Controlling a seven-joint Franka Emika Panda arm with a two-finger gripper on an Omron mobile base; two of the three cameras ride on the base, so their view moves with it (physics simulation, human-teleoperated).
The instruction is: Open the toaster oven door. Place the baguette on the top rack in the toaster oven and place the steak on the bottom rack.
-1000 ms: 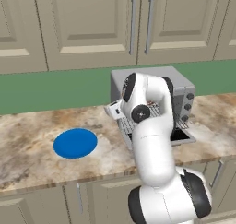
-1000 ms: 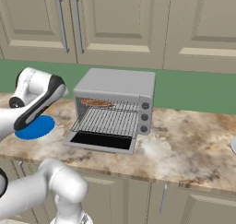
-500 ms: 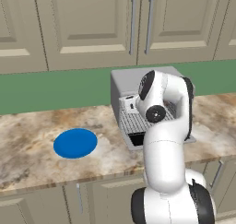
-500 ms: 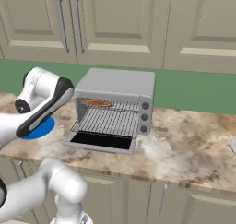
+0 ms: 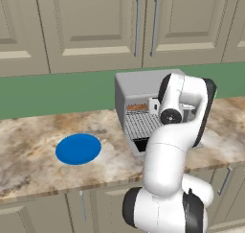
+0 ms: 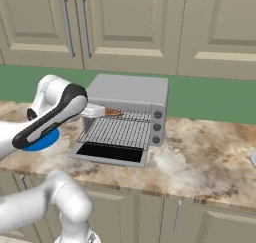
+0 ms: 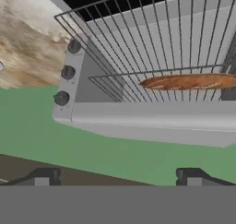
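Toaster oven [image 6: 127, 94], grey and boxy, standing on a mottled beige-and-brown stone counter [image 6: 200, 162] against a green wall band [image 5: 57, 90], with cream cabinet doors [image 6: 130, 22] above and cream drawers below; its door [image 6: 111, 153] lies folded down flat toward the near edge. The baguette [image 7: 189, 81] rests on the top rack [image 6: 125, 117], while a blue plate [image 5: 78, 148] sits well to the left on the counter. Gripper [image 6: 94, 110], fingers apart and holding nothing, hovers just left of the oven's opening.

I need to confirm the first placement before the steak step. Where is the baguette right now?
The baguette lies on the top rack inside the toaster oven, toward its left end in the right base view, close to the open gripper.
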